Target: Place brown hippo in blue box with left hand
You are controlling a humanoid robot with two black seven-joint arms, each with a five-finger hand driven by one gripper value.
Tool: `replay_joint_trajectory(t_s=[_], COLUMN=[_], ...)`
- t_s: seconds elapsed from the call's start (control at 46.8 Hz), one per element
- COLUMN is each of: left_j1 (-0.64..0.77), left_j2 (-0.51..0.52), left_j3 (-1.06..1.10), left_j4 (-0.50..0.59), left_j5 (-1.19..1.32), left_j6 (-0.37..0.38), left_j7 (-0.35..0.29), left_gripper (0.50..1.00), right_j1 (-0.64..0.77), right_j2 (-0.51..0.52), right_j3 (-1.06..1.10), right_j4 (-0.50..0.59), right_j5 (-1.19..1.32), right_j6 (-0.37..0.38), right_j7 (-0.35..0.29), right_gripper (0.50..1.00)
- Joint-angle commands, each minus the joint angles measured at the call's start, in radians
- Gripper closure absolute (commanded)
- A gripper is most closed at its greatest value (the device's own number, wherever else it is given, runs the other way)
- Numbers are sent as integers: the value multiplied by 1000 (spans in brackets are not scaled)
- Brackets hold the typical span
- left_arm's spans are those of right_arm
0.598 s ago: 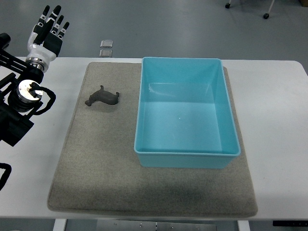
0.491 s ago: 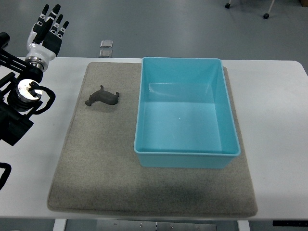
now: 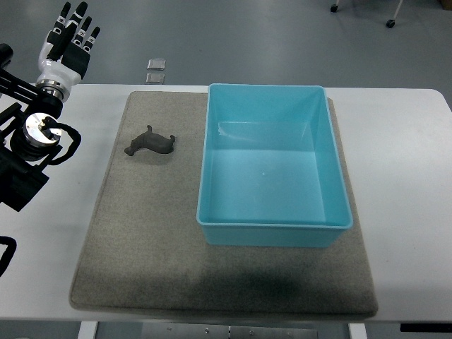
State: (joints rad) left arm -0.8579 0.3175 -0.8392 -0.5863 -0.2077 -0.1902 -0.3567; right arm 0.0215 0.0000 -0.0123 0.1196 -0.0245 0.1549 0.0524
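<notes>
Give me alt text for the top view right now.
The brown hippo lies on a grey mat, left of the empty blue box. The left hand is at the table's far left corner, fingers spread, holding nothing.

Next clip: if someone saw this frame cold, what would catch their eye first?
The big blue box dominates, sitting empty on the right part of the grey mat. Left of it, apart from the box, the small brown hippo lies alone on the mat. At the far upper left the left hand hangs beyond the table's far edge, fingers spread and holding nothing, well away from the toy.
</notes>
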Motion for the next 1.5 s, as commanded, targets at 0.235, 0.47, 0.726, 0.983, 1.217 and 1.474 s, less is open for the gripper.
replay_joint_trajectory(t_s=[0.235, 0.47, 0.726, 0.983, 1.217, 1.474], left_j1=[-13, -16, -18, -18, -32, -39], left_j2=[2, 3, 5, 5, 5, 17], left_j3=[11, 14, 32, 35, 37, 52], left_j4=[3, 5, 6, 66, 65, 49], left_j5=[19, 24, 174, 284, 284, 303], left_j6=[-14, -17, -32, -123, -127, -153], left_j7=[1, -1, -15, -15, -13, -11], left_gripper=[504, 504, 504, 504, 504, 506], right_j1=[0, 0, 0, 0, 0, 0], right_j2=[0, 0, 0, 0, 0, 0], right_j3=[0, 0, 0, 0, 0, 0], right_j4=[0, 0, 0, 0, 0, 0], right_j5=[0, 0, 0, 0, 0, 0], right_j6=[0, 0, 0, 0, 0, 0], right_j7=[1, 0, 0, 0, 0, 0], right_gripper=[564, 564, 564, 564, 564, 564])
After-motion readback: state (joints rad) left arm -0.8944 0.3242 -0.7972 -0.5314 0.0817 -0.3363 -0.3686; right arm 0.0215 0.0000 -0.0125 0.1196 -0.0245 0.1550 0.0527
